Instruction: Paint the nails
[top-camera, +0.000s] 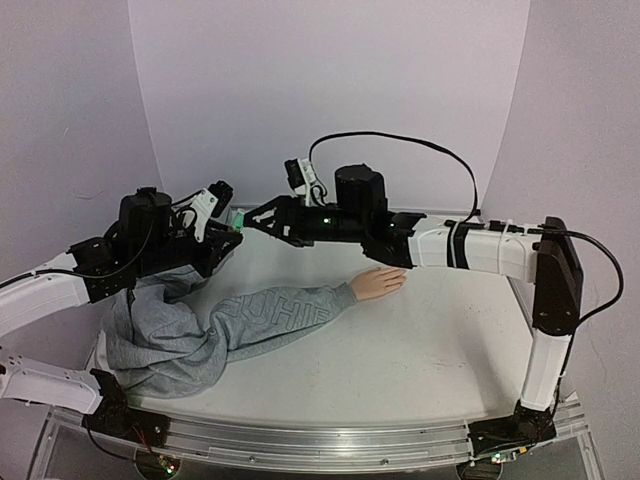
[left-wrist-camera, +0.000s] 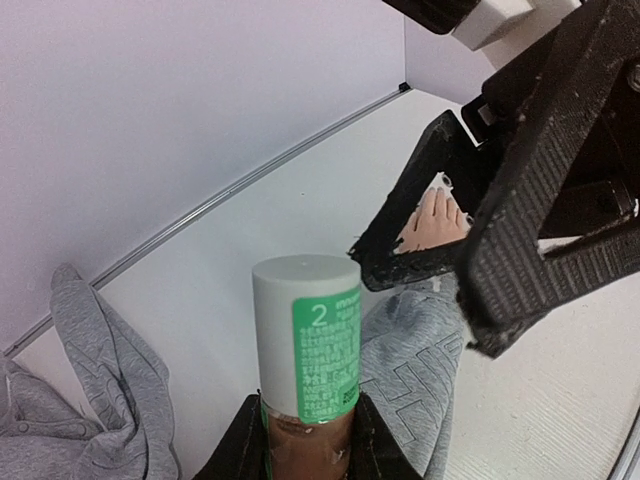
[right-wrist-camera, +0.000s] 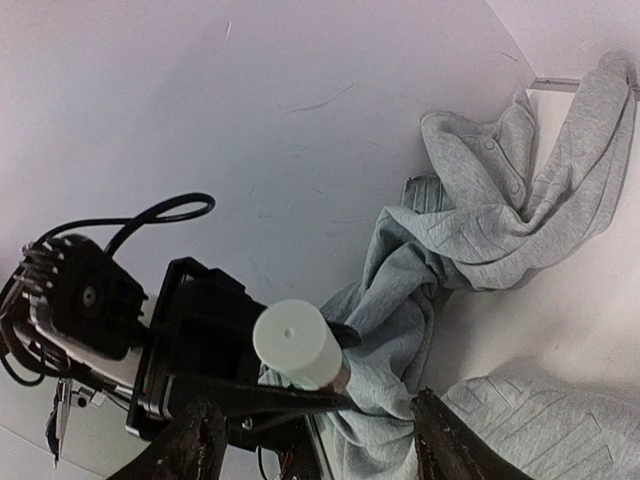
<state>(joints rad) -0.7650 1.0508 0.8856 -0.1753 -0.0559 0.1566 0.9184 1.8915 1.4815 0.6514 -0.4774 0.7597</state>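
Left gripper (left-wrist-camera: 305, 445): grips bottle (left-wrist-camera: 305, 350) upright by far edge, cap (left-wrist-camera: 300, 280) offered. Right gripper (right-wrist-camera: 316, 435): wide, facing cap, probably to unscrew.

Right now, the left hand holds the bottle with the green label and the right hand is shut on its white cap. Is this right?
Not quite. The left hand does hold the bottle with the green label, but the right hand is open, not shut on the white cap. The right wrist view shows its fingers spread wide, clear of the cap.
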